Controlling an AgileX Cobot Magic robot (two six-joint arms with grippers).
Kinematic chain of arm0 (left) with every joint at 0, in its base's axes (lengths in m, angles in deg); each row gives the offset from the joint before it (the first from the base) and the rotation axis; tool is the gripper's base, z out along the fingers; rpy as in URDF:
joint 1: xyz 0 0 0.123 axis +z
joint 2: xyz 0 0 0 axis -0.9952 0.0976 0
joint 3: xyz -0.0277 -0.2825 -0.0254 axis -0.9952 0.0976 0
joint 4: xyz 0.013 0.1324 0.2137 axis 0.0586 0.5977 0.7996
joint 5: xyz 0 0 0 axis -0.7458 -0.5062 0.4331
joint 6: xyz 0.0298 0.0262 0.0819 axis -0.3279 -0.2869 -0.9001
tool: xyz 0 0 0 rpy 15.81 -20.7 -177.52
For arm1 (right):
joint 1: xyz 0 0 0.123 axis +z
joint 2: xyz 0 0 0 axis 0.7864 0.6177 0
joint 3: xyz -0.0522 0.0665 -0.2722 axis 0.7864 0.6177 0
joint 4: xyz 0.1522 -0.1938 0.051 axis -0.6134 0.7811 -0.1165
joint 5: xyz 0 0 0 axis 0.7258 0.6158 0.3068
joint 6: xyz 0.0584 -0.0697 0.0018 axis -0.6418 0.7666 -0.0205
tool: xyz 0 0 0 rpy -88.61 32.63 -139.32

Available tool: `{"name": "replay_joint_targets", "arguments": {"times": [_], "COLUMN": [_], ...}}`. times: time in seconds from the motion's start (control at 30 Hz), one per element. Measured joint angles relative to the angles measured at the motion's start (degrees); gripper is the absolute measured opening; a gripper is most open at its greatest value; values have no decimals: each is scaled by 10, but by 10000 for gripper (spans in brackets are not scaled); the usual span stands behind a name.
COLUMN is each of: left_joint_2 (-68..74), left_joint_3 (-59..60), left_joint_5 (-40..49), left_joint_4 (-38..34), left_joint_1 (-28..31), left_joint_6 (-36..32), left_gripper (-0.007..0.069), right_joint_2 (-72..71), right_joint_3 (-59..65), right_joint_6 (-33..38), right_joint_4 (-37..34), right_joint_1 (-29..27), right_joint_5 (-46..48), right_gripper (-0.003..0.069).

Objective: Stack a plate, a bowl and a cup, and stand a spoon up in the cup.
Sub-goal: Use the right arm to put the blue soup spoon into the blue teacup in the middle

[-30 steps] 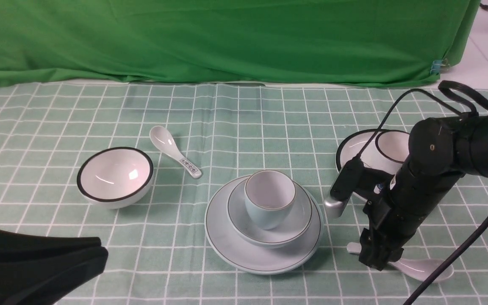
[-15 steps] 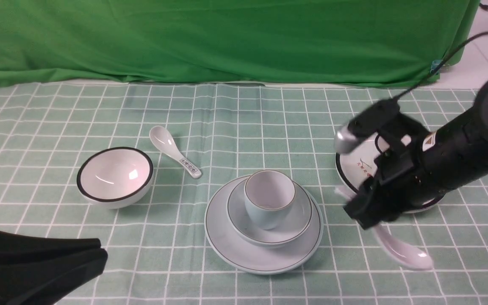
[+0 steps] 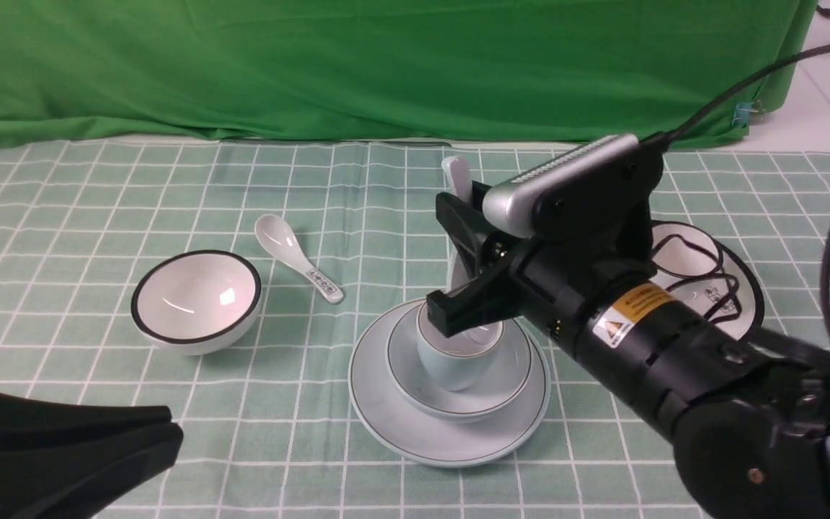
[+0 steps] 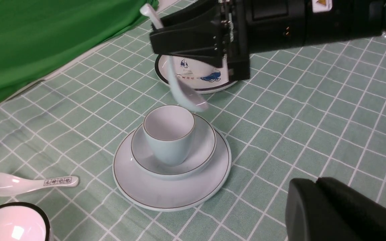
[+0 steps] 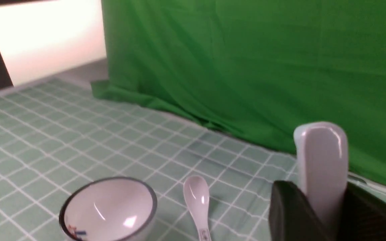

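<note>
Spoon (image 3: 458,180) gripped upright in right tool (image 3: 451,263), above the cup (image 3: 458,364); cup sits in bowl (image 3: 400,360) on plate (image 3: 379,404). Left tool closed. Final insertion in hand; next move likely requires lowering, then release.

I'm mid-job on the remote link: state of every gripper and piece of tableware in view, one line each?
Right gripper: shut on the plain spoon
Plain spoon: held upright, bowl end down, above the cup
Cup: upright in the plain bowl
Plain bowl: upright on the plain plate
Plain plate: flat on the cloth
Left gripper: shut
Patterned spoon: lying face up
Black-rimmed bowl: upright
Black-rimmed cup: upright
Black-rimmed plate: face up
</note>
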Motion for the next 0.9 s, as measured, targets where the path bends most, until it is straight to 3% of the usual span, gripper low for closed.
{"name": "replay_joint_targets", "arguments": {"times": [0.3, 0.73, 0.9], "left_joint_2": [0, 0, 0], "left_joint_3": [0, 0, 0], "left_joint_5": [12, 12, 12], "left_joint_4": [0, 0, 0], "left_joint_1": [0, 0, 0], "left_joint_6": [0, 0, 0], "left_gripper": [11, 11, 11], "right_joint_2": [91, 147, 163], "right_joint_3": [-4, -22, -22], "right_joint_6": [-105, -138, -138], "right_joint_4": [101, 138, 140], "right_joint_1": [-54, -74, -74], "right_joint_5": [-59, -66, -66], "right_gripper": [170, 173, 262]}}
